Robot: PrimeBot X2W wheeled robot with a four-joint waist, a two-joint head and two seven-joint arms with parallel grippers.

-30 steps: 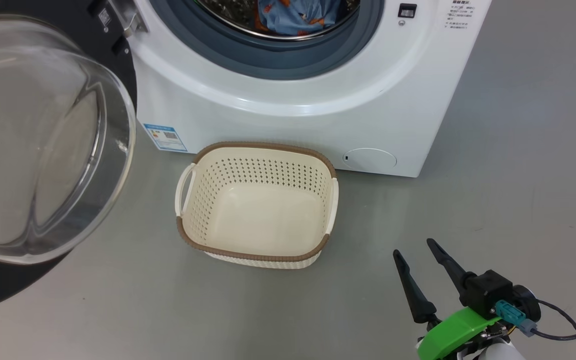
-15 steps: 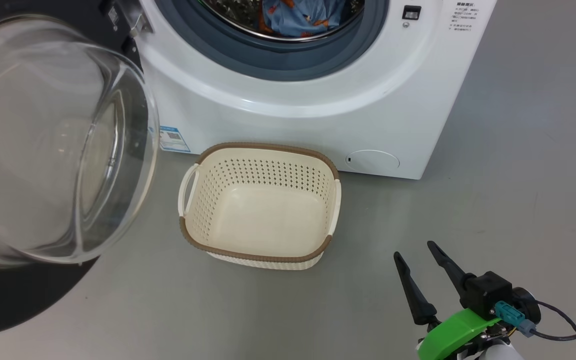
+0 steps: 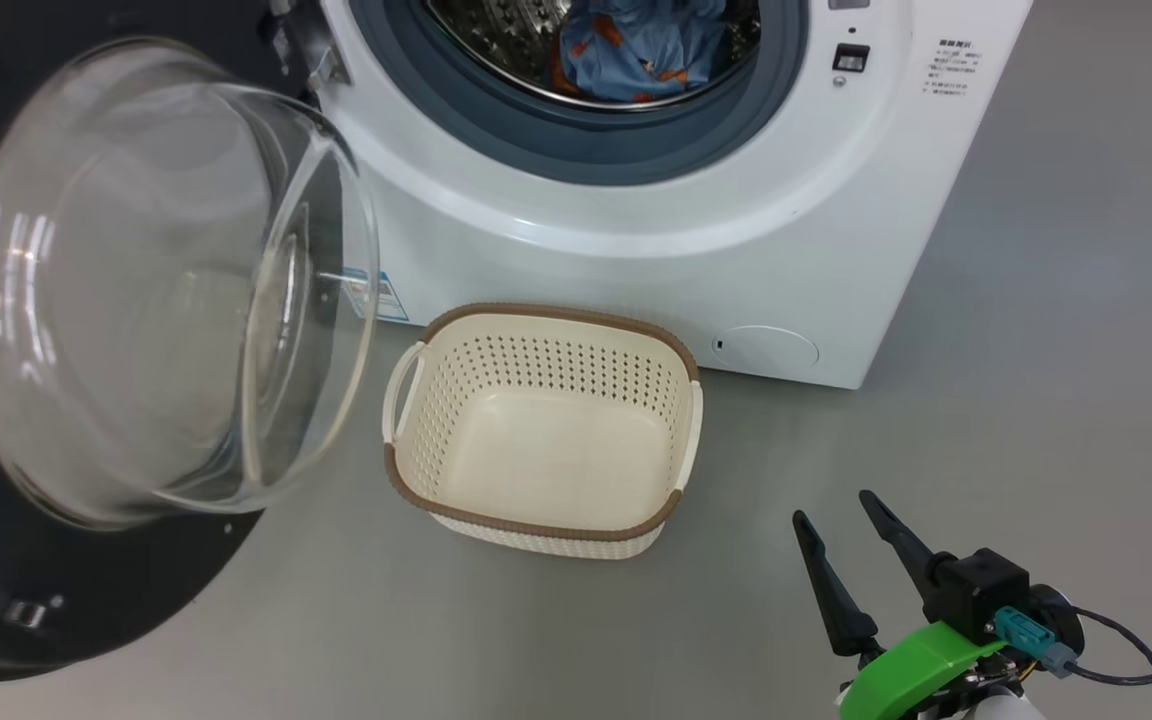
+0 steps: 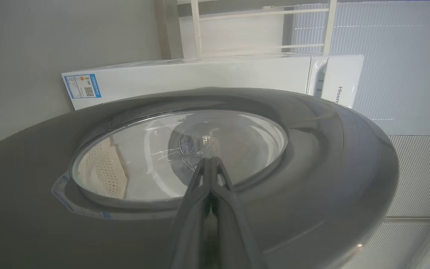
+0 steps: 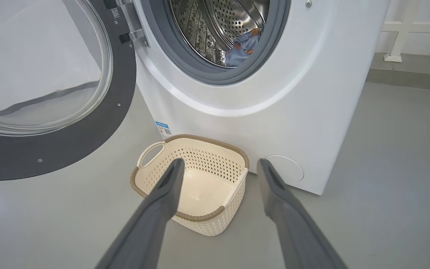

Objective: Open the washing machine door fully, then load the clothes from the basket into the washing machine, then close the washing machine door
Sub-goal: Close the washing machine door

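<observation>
The washing machine [image 3: 636, 230] stands with its door [image 3: 166, 290] swung out to the left, the glass bowl facing the hatch. The clothes [image 3: 641, 50] lie as a blue and orange bundle inside the steel drum, also seen as the clothes [image 5: 243, 48] in the right wrist view. The cream basket [image 3: 546, 440] sits on the floor in front of the machine with nothing in it. My left gripper [image 4: 211, 160] is shut, its tips together at the outer face of the door [image 4: 312, 168]. My right gripper [image 3: 832, 507] hangs open and holds nothing, low at the right, pointing toward the basket [image 5: 200, 139].
Grey floor runs all around the machine. A round service hatch [image 3: 766, 348] and a blue label [image 3: 386, 295] mark the machine's lower front. The door's black rim [image 5: 88, 130] juts over the floor left of the basket. A white railing [image 5: 398, 30] stands behind the machine.
The door has swung in toward the machine's hatch, its glass bowl now nearer the basket. The head view has shifted slightly. The right gripper has stayed open in place.
</observation>
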